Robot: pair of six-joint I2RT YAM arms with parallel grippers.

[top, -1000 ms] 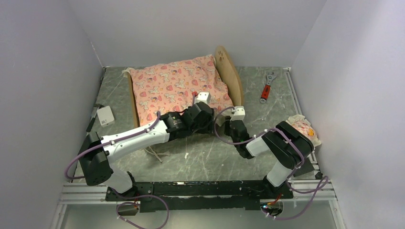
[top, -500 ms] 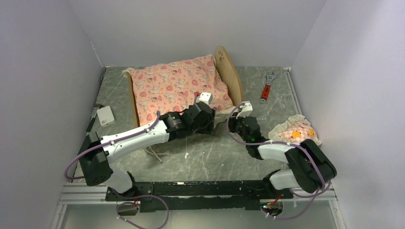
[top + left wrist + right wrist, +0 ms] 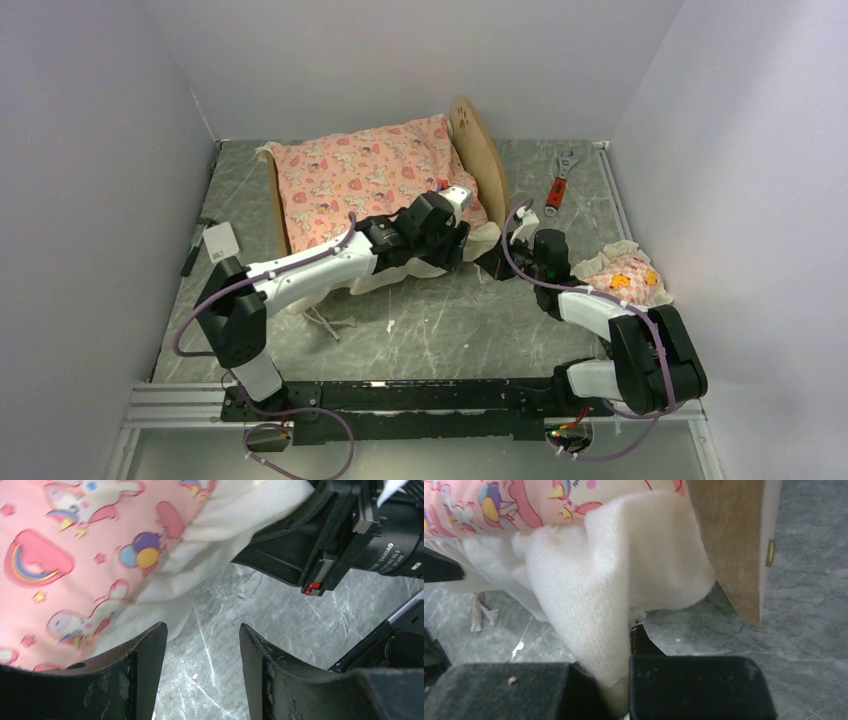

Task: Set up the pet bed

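The pet bed (image 3: 483,152) is a light-wood frame at the back of the table, with its rounded headboard (image 3: 734,545) on the right. A pink cartoon-print mattress (image 3: 365,178) lies on it, and its white frill (image 3: 614,580) hangs off the near right corner. My right gripper (image 3: 616,675) is shut on that frill just below the headboard; from above it sits at the bed's corner (image 3: 497,262). My left gripper (image 3: 202,626) is open above bare table beside the mattress edge (image 3: 75,555), nothing between its fingers. A small matching pillow (image 3: 625,275) lies at the right.
A red-handled wrench (image 3: 558,182) lies at the back right. A small white box (image 3: 221,242) and a black-handled hammer (image 3: 192,250) are at the left. A loose cord (image 3: 322,322) trails on the marble table (image 3: 440,330). Grey walls close in three sides.
My right gripper has turned and risen at the bed's near right corner and shut on the frill, uncovering the pillow. My left arm has shifted right along the mattress edge, still open.
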